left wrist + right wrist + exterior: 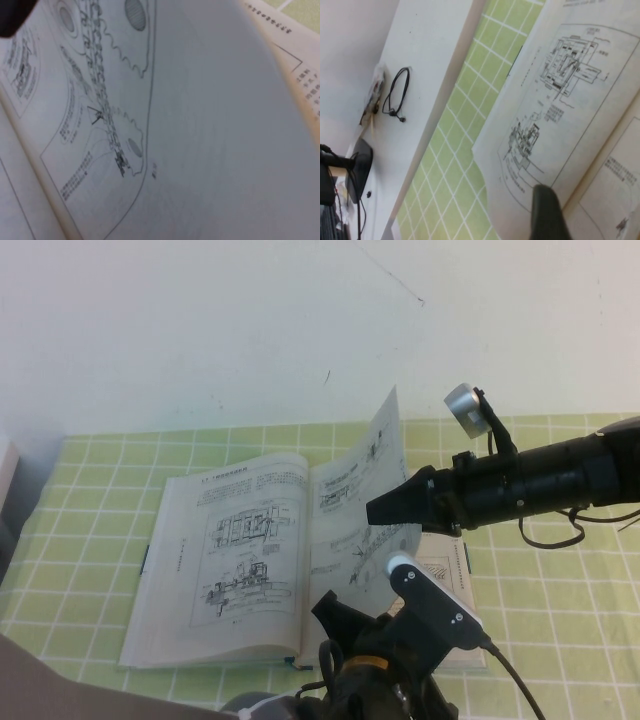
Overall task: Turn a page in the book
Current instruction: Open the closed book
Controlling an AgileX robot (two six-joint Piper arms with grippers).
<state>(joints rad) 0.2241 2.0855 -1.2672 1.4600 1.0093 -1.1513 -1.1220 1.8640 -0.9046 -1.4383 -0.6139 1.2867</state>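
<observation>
The book (230,540) lies open on the green checked mat, its left page showing large line drawings. The page (375,455) stands lifted and curled beside the spine, its top corner high. My right gripper (378,510) reaches in from the right, is part open, and its tip rests against the lifted page at mid height. In the right wrist view its dark tip (542,192) sits at the fold above the book's left page (560,100). My left gripper (330,608) is at the book's near edge in front of the lifted page. The left wrist view is filled mostly by the page's printed face (225,150).
The green checked mat (560,640) extends right of the book and in front of it. A white wall stands behind. The right wrist view shows a black cable (395,97) on a white surface and a dark device (360,167) beyond the mat's edge.
</observation>
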